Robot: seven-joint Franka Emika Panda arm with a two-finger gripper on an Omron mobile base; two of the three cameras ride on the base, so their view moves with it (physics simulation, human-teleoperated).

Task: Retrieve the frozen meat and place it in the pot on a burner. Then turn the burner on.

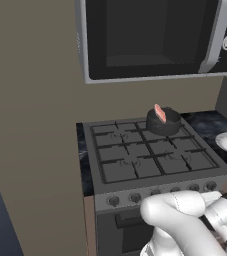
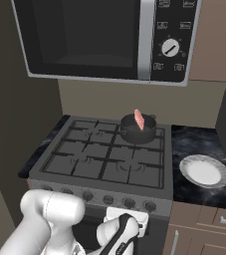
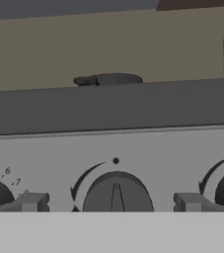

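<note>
left base view: the frozen meat [image 1: 160, 113] is already standing on edge in the pot [image 1: 163, 122], on the back burner of the stove [image 1: 110, 172]. so i reckon we're on the burner step.

right base view: same deal, pot [image 2: 138, 129] at the rear, plate [image 2: 204, 171] off on the counter.

hand view: the gripper [image 3: 111, 202] is spread wide with nothing in it, fingertips [image 3: 32, 201] either side of one knob [image 3: 116, 193]. next i'd ease in, pinch it and twist, assuming it's the pot's knob.
</note>
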